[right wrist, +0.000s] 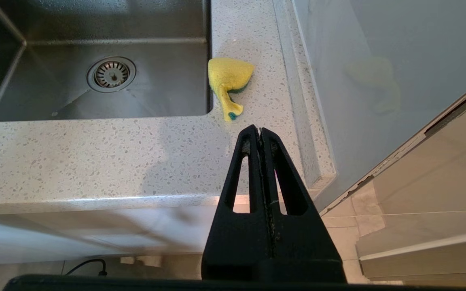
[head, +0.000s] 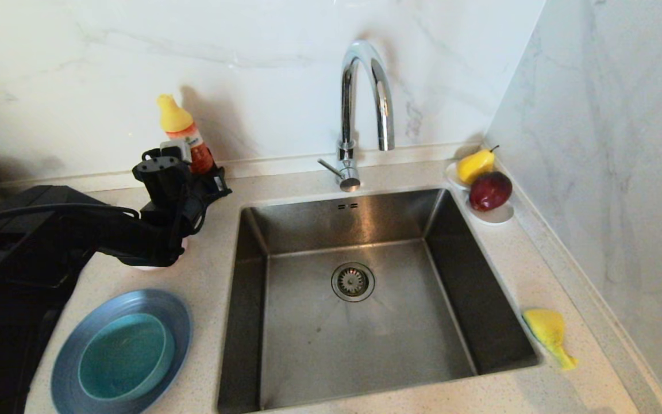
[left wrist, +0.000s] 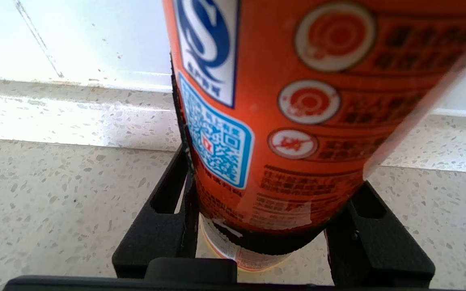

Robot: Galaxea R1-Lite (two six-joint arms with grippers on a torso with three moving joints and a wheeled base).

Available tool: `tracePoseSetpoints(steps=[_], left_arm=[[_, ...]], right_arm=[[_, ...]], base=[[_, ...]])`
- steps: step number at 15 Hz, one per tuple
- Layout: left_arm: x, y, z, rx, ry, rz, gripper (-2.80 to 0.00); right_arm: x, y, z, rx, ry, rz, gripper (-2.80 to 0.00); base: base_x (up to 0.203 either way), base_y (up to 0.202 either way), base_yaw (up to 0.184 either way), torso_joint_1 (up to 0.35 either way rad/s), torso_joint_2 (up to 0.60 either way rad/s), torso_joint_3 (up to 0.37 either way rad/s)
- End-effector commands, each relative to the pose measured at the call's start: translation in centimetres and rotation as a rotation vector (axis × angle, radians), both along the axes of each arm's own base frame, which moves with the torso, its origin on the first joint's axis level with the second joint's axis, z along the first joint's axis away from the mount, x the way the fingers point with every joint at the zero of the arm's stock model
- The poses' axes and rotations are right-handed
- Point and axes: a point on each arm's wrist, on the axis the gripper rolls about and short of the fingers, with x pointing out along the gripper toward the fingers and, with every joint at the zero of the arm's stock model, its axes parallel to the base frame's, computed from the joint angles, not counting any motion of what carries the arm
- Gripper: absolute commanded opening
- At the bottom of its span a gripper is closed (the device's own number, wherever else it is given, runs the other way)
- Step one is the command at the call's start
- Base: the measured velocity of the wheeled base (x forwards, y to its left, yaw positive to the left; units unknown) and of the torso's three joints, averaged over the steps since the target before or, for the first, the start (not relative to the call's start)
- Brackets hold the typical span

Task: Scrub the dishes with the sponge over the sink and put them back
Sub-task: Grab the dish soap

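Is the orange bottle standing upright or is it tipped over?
Upright. The orange bottle stands on the counter with its yellow cap on top, and the left gripper has a finger on each side of its lower body.

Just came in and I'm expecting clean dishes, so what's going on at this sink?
No scrubbing yet. The left gripper is at the back of the counter with its fingers on either side of an orange bottle; it has the bottle gripped. The teal bowl sits on the grey-blue plate left of the sink. The sponge lies untouched on the sink's right, and the right gripper hangs shut above the counter edge.
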Motion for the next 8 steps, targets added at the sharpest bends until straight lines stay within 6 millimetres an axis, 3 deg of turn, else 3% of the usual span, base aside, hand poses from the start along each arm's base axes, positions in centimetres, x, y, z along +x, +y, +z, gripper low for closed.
tracePoseSetpoints(steps=[1, 8], left_arm=[[-0.7, 0.1, 1.5, -0.008, -0.026, 0.008, -2.80], [-4.9, 0.2, 5.8, -0.032, -0.062, 0.002, -2.80]], right_arm=[[0.0, 0.0, 0.0, 0.000, -0.001, 0.002, -2.80], [0.0, 0.0, 0.0, 0.000, -0.001, 0.002, -2.80]], base=[[0.000, 0.000, 0.000, 0.000, 0.00, 0.000], [0.000, 0.000, 0.000, 0.000, 0.00, 0.000]])
